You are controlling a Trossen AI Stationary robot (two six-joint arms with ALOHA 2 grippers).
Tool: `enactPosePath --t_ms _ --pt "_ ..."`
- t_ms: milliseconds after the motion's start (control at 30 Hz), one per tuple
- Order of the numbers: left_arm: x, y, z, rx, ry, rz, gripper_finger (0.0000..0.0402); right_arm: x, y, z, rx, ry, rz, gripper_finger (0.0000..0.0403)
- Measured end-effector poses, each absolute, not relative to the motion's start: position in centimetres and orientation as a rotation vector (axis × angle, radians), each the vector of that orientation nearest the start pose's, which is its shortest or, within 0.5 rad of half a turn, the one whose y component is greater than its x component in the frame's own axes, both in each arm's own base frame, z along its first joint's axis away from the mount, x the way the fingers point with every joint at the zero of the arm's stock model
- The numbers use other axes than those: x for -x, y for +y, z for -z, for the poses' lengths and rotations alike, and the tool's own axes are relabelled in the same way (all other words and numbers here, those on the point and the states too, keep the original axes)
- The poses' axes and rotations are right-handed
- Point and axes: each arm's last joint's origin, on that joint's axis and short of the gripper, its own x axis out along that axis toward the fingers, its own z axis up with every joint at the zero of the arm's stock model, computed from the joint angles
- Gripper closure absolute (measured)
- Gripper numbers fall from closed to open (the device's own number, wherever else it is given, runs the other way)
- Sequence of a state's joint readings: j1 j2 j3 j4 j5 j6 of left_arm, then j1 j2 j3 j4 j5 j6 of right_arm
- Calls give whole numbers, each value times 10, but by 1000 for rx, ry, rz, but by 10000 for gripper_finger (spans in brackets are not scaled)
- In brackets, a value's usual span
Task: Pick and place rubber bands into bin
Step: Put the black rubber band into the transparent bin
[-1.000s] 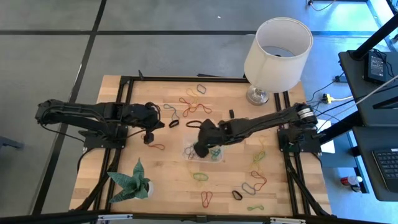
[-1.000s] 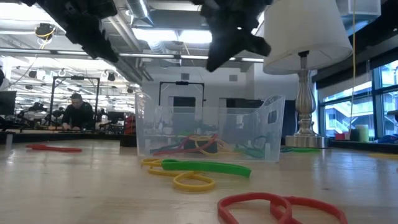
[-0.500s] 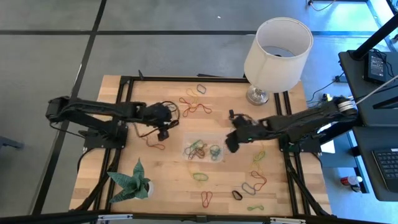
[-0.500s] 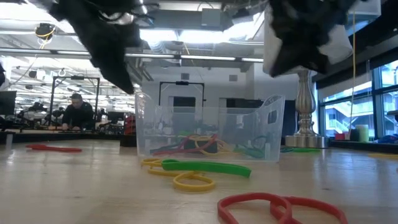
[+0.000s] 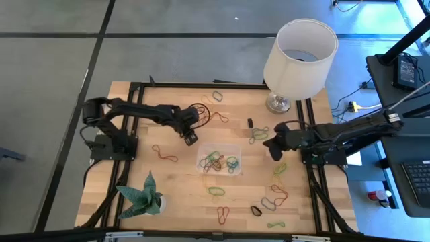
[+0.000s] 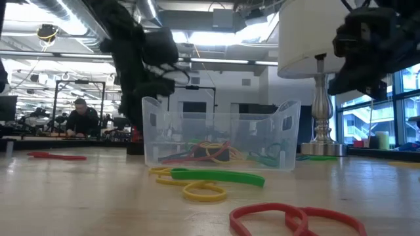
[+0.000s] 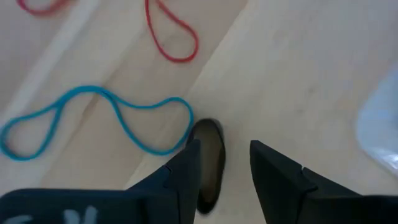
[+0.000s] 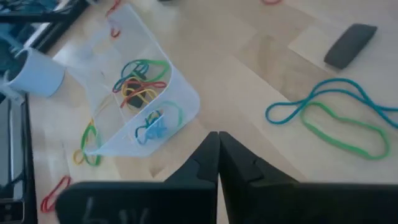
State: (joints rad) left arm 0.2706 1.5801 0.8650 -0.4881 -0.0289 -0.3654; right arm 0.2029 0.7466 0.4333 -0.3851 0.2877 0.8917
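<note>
A black rubber band [image 7: 208, 163] lies flat on the table [image 5: 181, 195] just beside the bin [image 5: 220, 160], under the left gripper [image 7: 224, 163], whose fingers stand apart; closing too high could miss it; the right gripper [image 8: 218, 149], pressed together and empty, hangs beyond the bin.

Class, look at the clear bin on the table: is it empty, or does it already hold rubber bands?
It holds some. The bin has a tangle of coloured rubber bands on its floor, seen through its clear walls. Many more lie loose on the table.
</note>
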Motion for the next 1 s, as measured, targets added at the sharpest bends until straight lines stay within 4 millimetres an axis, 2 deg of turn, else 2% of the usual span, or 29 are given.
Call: enactPosePath --t_ms 233,400,500,667,833,1000 --pt "-274 81 -139 515 1219 -525 311 -138 16 -204 -612 540 343 393" --pt "-276 74 -138 499 1225 -517 387 -136 12 -207 -548 522 333 393" --pt "-277 68 -143 513 1217 -497 397 -136 10 -207 -526 522 337 393" --pt "-290 55 -172 470 1215 -473 398 -136 9 -207 -521 526 345 393" --pt "-312 35 -219 330 1187 -402 398 -136 10 -206 -498 539 319 393" --pt "-334 12 -267 217 1045 -283 398 -136 10 -206 -484 543 311 393"
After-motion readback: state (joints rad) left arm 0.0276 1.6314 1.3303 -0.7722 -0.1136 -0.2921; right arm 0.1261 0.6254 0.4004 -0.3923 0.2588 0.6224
